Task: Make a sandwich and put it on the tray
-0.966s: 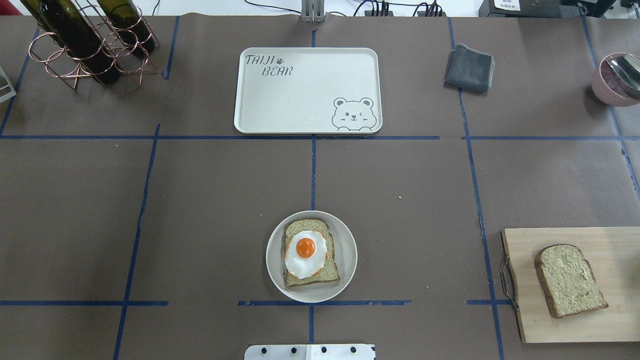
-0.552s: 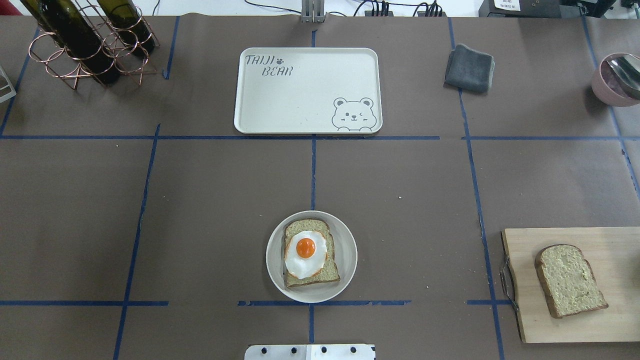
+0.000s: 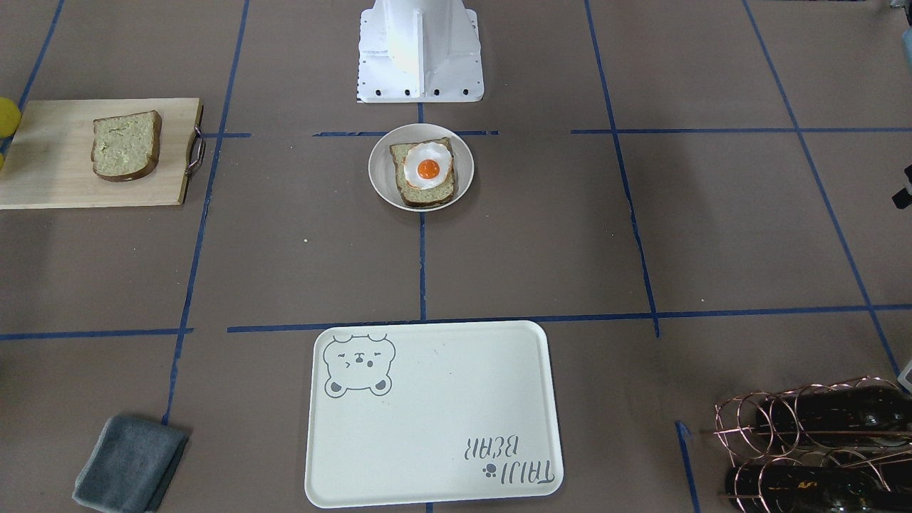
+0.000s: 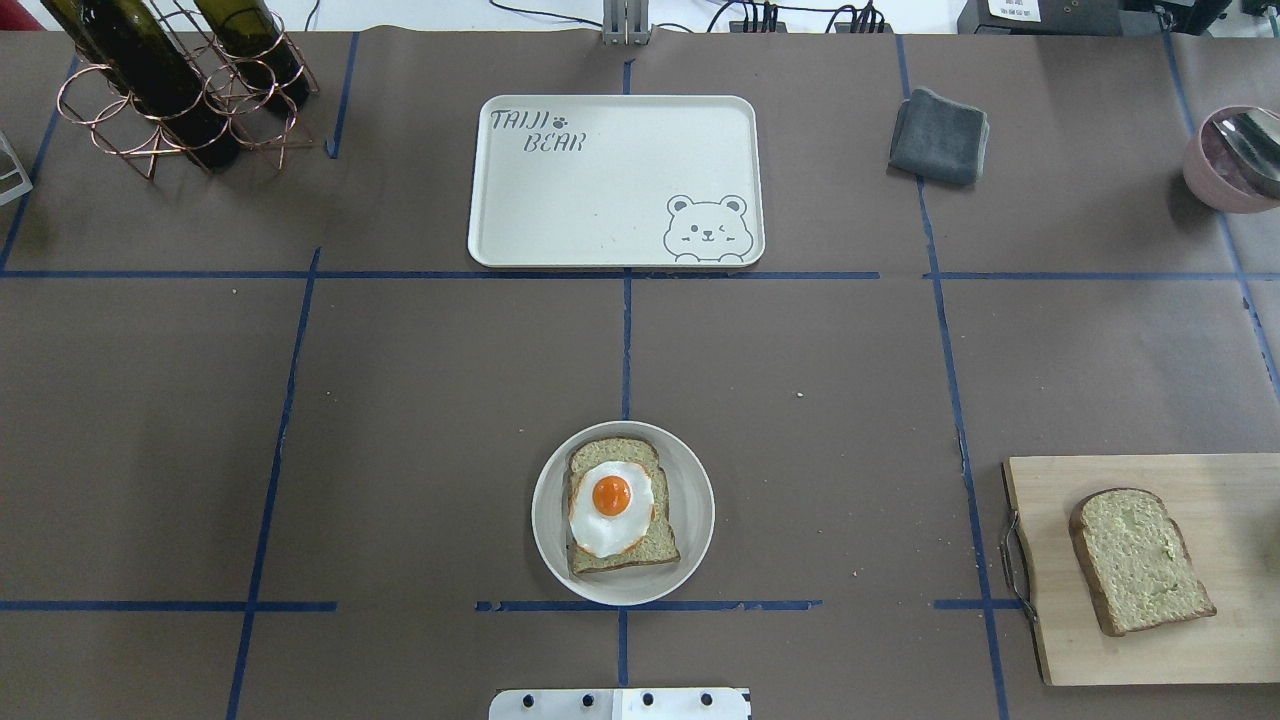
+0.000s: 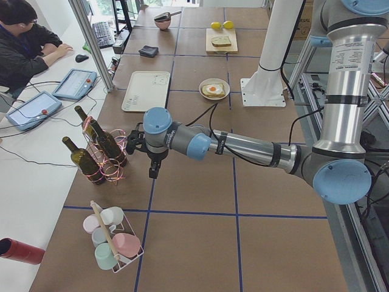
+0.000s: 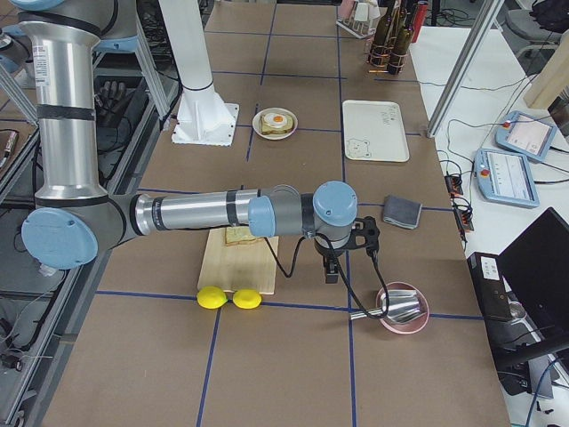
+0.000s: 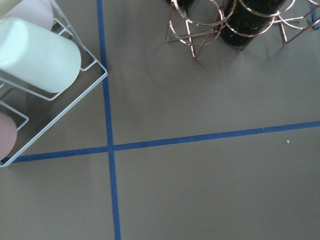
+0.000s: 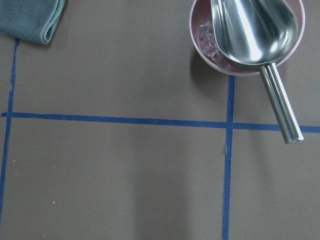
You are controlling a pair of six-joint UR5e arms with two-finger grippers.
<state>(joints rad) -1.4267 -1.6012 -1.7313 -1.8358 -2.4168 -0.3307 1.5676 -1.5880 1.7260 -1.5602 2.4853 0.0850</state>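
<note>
A small round white dish holds one bread slice with a fried egg on top, open-faced, at the table's near centre. A second bread slice lies on the wooden cutting board at the right. The cream tray with the bear drawing lies bare at the far centre. My left gripper hangs over the table near the bottle rack. My right gripper hangs between the cutting board and the pink bowl. Both show only in the side views, and both are open.
A copper rack with wine bottles stands far left, a folded grey cloth far right, and a pink bowl with a metal scoop at the right edge. Two lemons lie beside the board. A wire cup rack stands by the left arm.
</note>
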